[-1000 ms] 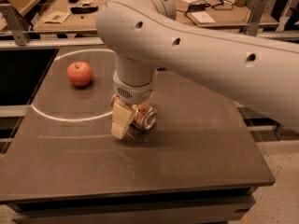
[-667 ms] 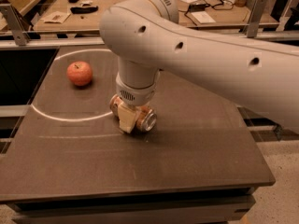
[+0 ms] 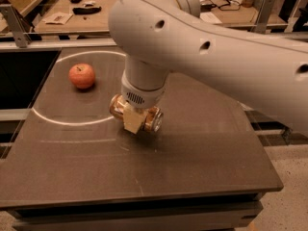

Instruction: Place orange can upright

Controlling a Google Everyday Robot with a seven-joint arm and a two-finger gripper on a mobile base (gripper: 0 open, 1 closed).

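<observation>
The orange can (image 3: 155, 120) lies on its side near the middle of the dark table (image 3: 192, 162), its silver end facing right and front. My gripper (image 3: 136, 121) comes straight down from the big white arm (image 3: 216, 57) and straddles the can's middle. One cream finger (image 3: 132, 123) shows in front of the can; the other is hidden behind it. The fingers are closed on the can's body, and the can is at or just above the tabletop.
A red apple (image 3: 82, 75) sits at the back left of the table, inside a pale circular mark (image 3: 57, 121). A wooden bench with small items (image 3: 72, 13) stands behind. The table's front edge is near the bottom of the view.
The gripper has turned slightly and stayed at about the same height over the can. The can's left end now shows beside the finger. The apple has not moved.
</observation>
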